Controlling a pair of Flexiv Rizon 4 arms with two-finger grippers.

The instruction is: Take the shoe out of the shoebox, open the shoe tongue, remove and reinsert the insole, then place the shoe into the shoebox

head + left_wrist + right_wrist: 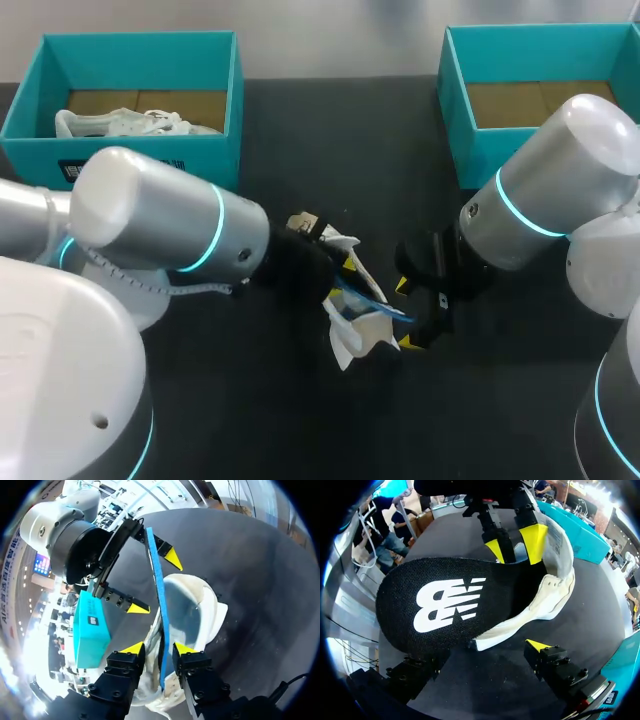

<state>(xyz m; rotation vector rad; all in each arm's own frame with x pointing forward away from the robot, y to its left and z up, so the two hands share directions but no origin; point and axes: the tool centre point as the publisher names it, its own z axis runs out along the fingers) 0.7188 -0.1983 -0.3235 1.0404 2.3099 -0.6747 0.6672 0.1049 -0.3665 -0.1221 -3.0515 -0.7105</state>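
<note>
The left gripper (159, 649) is straddling the insole at the white shoe's mouth, fingers narrowly apart; whether they are pinching it I cannot tell. The shoe is lying on the table (300, 420) between the two arms. The insole (445, 605) is sticking half out of the shoe's mouth, its long axis running away from the left gripper and straight toward the right gripper (404, 313) — which is sitting spread wide about the free end, so probably the right arm is the nearer one for drawing it out or pushing it home.
</note>
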